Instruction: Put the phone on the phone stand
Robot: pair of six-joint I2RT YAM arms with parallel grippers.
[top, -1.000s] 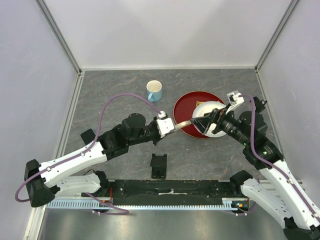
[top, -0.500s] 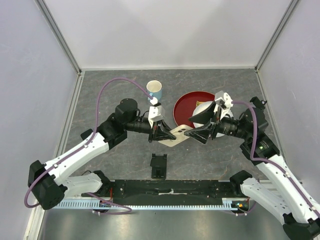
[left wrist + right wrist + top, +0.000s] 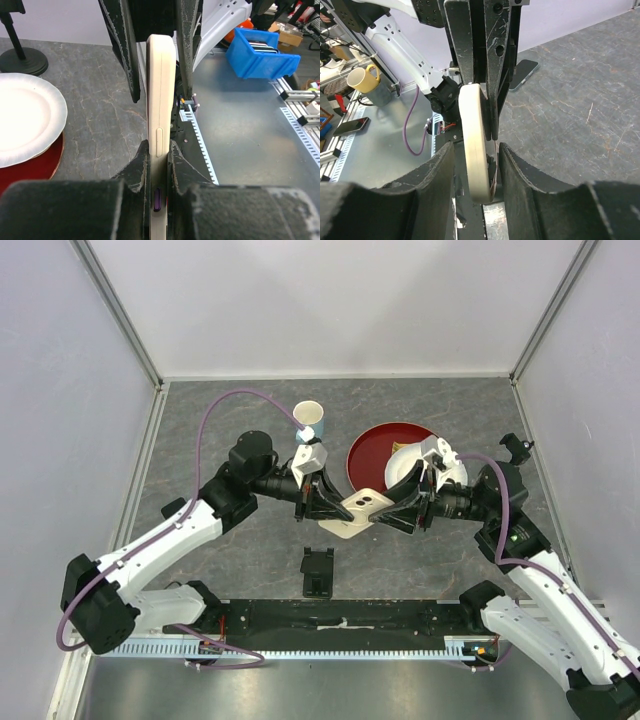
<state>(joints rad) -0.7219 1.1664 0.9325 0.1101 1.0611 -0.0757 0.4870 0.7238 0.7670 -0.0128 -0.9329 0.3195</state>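
Phone (image 3: 361, 504), clamped in the left gripper (image 3: 336, 504), sits between the right gripper's (image 3: 383, 514) jaws, now narrower yet not touching it.

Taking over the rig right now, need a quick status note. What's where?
Left end effector: shut on one end of the phone, holding it in the air between the arms.
Right end effector: open, fingers astride the phone's other end with small gaps, no grip yet.
Phone stand: on the table near the arm bases, nothing on it.
Done: phone is off the table.
Left: probably a handover (right closes, left releases), then set the phone on the stand.
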